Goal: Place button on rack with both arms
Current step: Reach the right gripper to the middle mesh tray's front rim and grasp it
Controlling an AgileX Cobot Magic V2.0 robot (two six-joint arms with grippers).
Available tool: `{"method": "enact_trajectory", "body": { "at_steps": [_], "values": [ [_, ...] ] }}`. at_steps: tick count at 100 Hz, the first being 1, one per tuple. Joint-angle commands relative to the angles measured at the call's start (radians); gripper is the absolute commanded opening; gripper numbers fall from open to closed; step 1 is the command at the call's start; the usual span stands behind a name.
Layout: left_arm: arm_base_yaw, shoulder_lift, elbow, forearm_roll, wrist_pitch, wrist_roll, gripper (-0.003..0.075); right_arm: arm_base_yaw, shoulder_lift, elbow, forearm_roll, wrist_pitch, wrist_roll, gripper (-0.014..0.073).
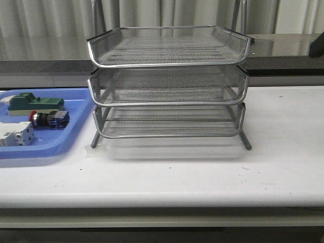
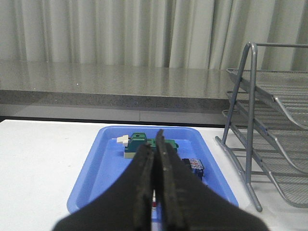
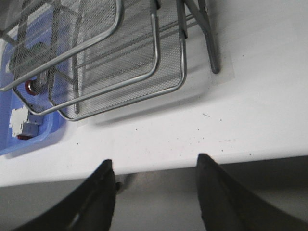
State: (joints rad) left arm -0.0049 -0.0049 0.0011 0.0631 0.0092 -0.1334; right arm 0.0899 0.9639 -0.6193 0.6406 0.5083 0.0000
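A: What are the grippers doing? The left gripper (image 2: 155, 159) has its fingers pressed together on nothing, hanging over the blue tray (image 1: 76, 132).

B: And the right gripper (image 3: 156, 168) is spread wide apart, holding nothing, out past the table's (image 1: 202, 172) front edge.

A: The button (image 1: 46, 118)?

B: Lying on its side in that tray, red cap pointing left, between a green-topped block (image 1: 35, 103) and a white breaker (image 1: 16, 135). The rack (image 1: 168, 83) stands just right of the tray, all three shelves bare.
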Motion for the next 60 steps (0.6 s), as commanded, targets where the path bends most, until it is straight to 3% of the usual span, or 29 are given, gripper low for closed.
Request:
{"method": "enact_trajectory", "body": {
  "at_steps": [1,23,60],
  "values": [
    [-0.001,-0.031,0.044,-0.008,-0.081,-0.009,-0.0020,-0.004,0.035,-0.036,0.076,-0.087,-0.033,0.0411],
    [-0.001,-0.031,0.044,-0.008,-0.081,-0.009,-0.0020,-0.003,0.165,-0.036,0.370,-0.156,-0.290,0.0411],
    [-0.001,-0.031,0.044,-0.008,-0.081,-0.009,-0.0020,-0.003,0.361,-0.041,0.931,-0.145,-0.872,0.0411]
  ]
}}
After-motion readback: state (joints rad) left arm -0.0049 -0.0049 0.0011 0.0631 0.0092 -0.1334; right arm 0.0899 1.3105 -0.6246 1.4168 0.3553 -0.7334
